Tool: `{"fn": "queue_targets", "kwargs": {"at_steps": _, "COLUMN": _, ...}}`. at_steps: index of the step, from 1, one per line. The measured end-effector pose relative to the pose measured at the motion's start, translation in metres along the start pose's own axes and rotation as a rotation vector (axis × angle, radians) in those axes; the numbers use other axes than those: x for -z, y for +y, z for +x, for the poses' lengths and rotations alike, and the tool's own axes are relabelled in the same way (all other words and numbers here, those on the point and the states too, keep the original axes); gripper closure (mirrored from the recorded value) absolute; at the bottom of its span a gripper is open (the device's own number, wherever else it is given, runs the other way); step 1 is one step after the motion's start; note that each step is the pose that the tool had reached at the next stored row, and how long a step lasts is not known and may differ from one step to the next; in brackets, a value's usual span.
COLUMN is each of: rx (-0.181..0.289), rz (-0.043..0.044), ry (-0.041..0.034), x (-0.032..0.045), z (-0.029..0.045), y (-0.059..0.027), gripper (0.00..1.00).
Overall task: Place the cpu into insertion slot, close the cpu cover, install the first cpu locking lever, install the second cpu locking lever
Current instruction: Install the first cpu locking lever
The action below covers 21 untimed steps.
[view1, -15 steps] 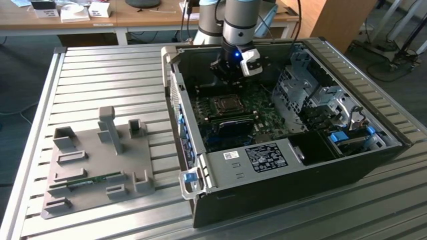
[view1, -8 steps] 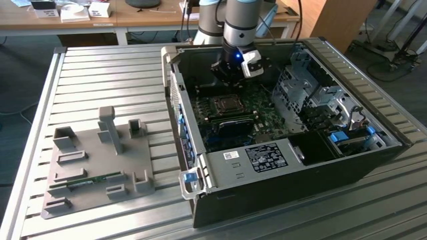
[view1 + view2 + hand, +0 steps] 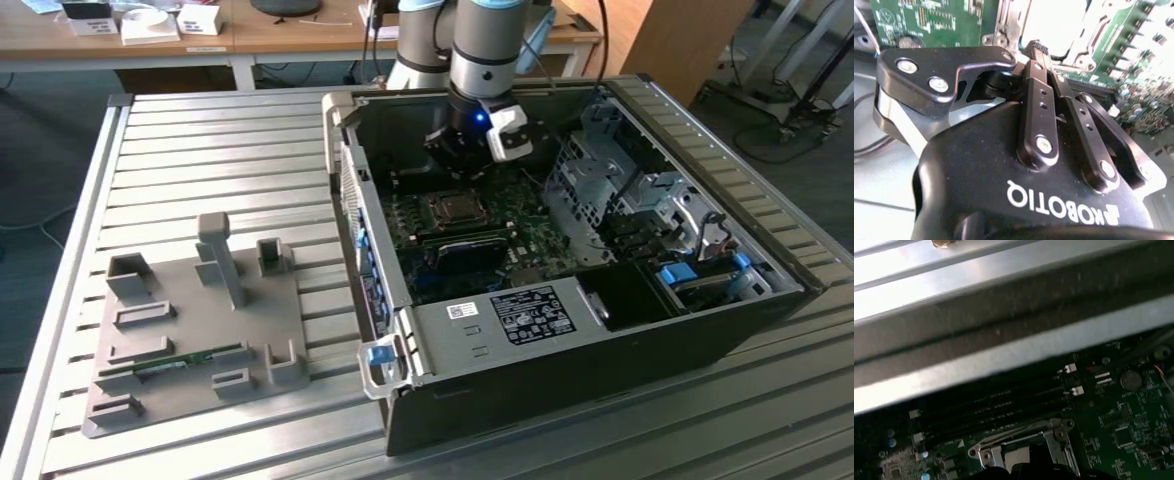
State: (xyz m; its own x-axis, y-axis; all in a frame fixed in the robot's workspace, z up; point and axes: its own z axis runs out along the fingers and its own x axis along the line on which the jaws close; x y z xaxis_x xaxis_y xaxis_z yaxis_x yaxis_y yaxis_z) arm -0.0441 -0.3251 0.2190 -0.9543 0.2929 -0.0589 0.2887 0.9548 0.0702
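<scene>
CPU work is under way inside the big black computer case (image 3: 561,330) lying open on the slatted metal tabletop (image 3: 214,150), with a grey fixture tray (image 3: 187,320) well apart toward the exterior view's left. Down in the case, the green motherboard (image 3: 527,235) carries the insertion slot (image 3: 454,210), and a dull square that I take for the cpu (image 3: 455,209) sits in it, with the cpu cover (image 3: 1056,447) framing it in the first wrist view.

The gripper (image 3: 1040,50) hangs over the board just beyond the socket, and its jaws look clenched together with nothing between them that I can make out.

From where I stand the risks look plain: the fit is tight, so a slightly off descent could scrape the memory sticks (image 3: 994,407) beside the socket or the case wall. Pressing on a chip not seated flat could bend contacts. The cpu lies just ahead of the jaws, near but apart.
</scene>
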Motion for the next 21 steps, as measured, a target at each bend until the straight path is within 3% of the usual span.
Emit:
{"fn": "queue_targets", "kwargs": {"at_steps": 2, "rx": 0.001, "rz": 0.0174, "ry": -0.0050, "x": 0.0001, "z": -0.0001, "y": -0.0003, "gripper": 0.89}}
{"fn": "queue_targets", "kwargs": {"at_steps": 8, "rx": 0.010, "rz": 0.0188, "ry": -0.0052, "x": 0.0001, "z": -0.0001, "y": -0.0003, "gripper": 0.89}}
{"fn": "queue_targets", "kwargs": {"at_steps": 14, "rx": 0.109, "rz": 0.0212, "ry": -0.0015, "x": -0.0002, "z": -0.0001, "y": -0.0003, "gripper": 0.89}}
{"fn": "queue_targets", "kwargs": {"at_steps": 19, "rx": 0.163, "rz": 0.0494, "ry": -0.0030, "x": -0.0002, "z": -0.0001, "y": -0.0004, "gripper": 0.89}}
{"fn": "queue_targets", "kwargs": {"at_steps": 21, "rx": 0.173, "rz": 0.0549, "ry": -0.0039, "x": -0.0001, "z": -0.0001, "y": -0.0009, "gripper": 0.89}}
